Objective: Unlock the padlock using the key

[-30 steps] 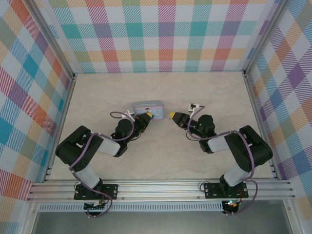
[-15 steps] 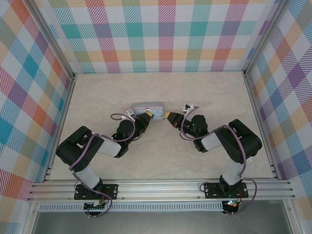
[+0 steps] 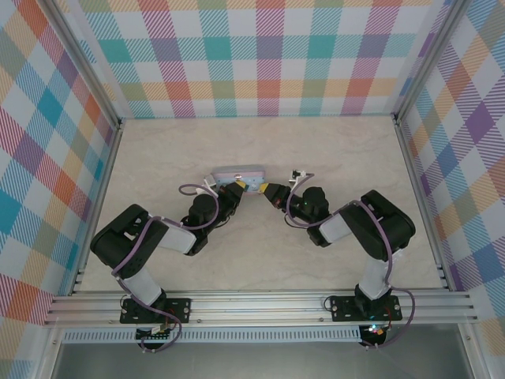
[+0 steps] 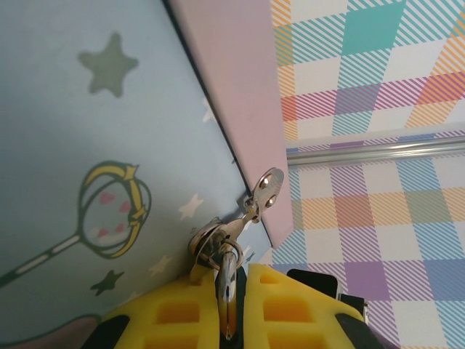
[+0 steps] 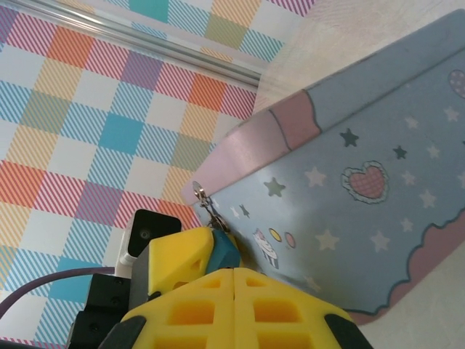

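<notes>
Your left hand (image 4: 227, 282) is narrow, pinching the padlock (image 5: 224, 251) hung on the tin's (image 5: 349, 218) hasp (image 4: 267, 190). Right hand (image 5: 234, 275) closed tight, pads together, just beside the padlock.

1 pale-blue tin box (image 3: 237, 171) (pink-edged, star-printed) on the beige table (image 3: 260, 142)
</notes>
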Robot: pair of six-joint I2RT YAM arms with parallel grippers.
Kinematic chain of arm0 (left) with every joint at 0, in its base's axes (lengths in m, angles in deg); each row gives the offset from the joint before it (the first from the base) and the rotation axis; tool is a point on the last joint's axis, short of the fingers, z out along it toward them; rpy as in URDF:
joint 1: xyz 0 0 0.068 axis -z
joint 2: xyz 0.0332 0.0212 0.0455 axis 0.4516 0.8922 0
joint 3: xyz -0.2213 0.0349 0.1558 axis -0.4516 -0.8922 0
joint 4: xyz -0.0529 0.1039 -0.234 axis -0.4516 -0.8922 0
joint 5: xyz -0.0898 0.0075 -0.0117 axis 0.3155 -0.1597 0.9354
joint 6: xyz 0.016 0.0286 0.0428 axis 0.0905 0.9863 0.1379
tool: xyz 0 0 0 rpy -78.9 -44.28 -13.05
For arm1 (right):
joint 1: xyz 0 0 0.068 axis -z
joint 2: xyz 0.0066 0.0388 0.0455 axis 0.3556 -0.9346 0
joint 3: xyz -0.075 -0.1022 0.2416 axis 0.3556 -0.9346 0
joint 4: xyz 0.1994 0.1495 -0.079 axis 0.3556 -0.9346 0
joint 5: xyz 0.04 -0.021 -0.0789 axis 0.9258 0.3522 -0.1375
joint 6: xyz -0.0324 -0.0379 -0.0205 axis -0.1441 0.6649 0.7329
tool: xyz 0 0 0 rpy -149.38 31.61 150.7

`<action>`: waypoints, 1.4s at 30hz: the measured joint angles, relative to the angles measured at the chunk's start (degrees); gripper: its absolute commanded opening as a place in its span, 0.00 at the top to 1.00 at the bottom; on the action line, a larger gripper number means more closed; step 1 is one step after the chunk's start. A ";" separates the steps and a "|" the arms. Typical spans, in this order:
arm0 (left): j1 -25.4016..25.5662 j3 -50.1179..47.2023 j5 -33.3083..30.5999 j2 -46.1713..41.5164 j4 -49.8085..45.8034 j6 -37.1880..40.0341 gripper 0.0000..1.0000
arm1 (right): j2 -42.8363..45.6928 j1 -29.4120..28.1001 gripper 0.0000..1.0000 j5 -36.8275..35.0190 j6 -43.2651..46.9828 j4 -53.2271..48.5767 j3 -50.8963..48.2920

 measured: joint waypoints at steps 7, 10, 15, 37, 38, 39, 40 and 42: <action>0.00 0.00 0.00 0.15 0.46 -0.26 1.00 | -0.28 -0.68 0.98 -0.68 0.00 0.13 1.25; 0.00 0.00 0.00 0.22 0.87 -0.52 1.00 | -0.33 -0.90 0.98 -1.01 0.02 -0.20 1.29; 0.00 0.00 0.00 0.22 1.01 -1.07 1.00 | -0.50 -1.14 0.98 -1.60 0.04 -0.81 1.53; 0.00 0.02 0.02 0.74 1.27 -1.46 1.00 | -2.38 -1.36 0.98 -1.60 0.04 -0.74 3.21; 0.00 0.02 0.00 0.74 1.27 -1.49 1.00 | -2.58 -1.36 0.98 -1.62 0.04 -0.76 3.32; 0.00 0.02 -0.07 0.74 1.27 -1.51 1.00 | -2.78 -1.36 0.98 -1.70 0.04 -0.74 3.41; 0.00 0.02 -0.20 0.74 1.27 -1.51 1.00 | -2.89 -1.36 0.98 -1.77 0.04 -0.74 3.41; 0.00 0.04 -0.20 0.74 1.27 -1.51 1.00 | -3.17 -1.38 0.98 -1.77 0.02 -0.46 3.43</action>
